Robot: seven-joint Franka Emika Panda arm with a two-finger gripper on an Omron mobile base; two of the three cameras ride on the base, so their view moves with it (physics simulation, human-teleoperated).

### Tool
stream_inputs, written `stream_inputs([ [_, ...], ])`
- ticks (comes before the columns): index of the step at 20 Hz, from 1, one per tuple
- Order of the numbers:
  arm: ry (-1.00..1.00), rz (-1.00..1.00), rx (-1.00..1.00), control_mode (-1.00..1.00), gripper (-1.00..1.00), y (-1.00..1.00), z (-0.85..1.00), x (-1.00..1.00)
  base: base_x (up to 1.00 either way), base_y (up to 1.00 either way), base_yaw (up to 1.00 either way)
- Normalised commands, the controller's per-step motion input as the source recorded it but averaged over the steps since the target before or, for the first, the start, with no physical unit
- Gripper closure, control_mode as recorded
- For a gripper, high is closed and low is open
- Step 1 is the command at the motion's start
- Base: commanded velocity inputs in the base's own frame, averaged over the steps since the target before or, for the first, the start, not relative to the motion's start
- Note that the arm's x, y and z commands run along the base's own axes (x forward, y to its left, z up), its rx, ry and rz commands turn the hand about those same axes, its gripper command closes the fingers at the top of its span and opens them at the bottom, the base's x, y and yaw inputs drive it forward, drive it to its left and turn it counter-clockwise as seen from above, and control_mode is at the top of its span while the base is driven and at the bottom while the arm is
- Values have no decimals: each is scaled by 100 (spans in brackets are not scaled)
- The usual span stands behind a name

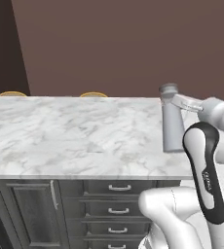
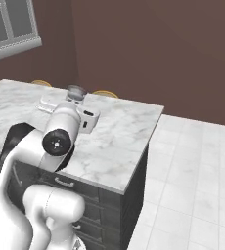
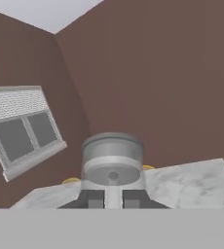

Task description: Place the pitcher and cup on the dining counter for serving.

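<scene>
The pitcher (image 1: 172, 127), a tall slim grey cylinder with a wider cap, hangs upright in my gripper above the right part of the dining counter (image 1: 75, 136), its base clear of the marble surface. My gripper (image 1: 180, 102) reaches in from the right just under the cap and is shut on the pitcher. In the hand view the pitcher's cap (image 3: 112, 163) rises right above my two dark fingertips (image 3: 92, 199), which sit close together around a narrow pale strip. From the right base view, my hand (image 2: 68, 106) hides most of the pitcher (image 2: 76, 91). The cup is out of view.
Yellow stool rims (image 1: 93, 94) show behind the counter's far edge. Dark grey drawers (image 1: 119, 187) run below its front. The counter's right end (image 2: 134, 161) drops to a pale tiled floor (image 2: 197, 171). A window (image 3: 21, 126) sits in the brown wall to the left.
</scene>
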Motion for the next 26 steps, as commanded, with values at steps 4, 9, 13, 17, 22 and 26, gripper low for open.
stream_inputs([
  [4, 0, 16, 6, -100, 100, 1, -13, 91, 0, 0, 0],
  [9, 16, 18, 1, -100, 100, -18, -38, 100, 0, 0, 0],
  [13, 21, 39, 15, -100, 100, -10, -37, 100, 0, 0, 0],
  [17, 21, 54, 28, -100, 100, 1, -31, 100, 0, 0, 0],
  [22, 5, 45, 30, -100, 100, 17, -34, 88, 0, 0, 0],
  [26, -27, 21, 38, -100, 100, 5, -48, 36, 0, 0, 0],
])
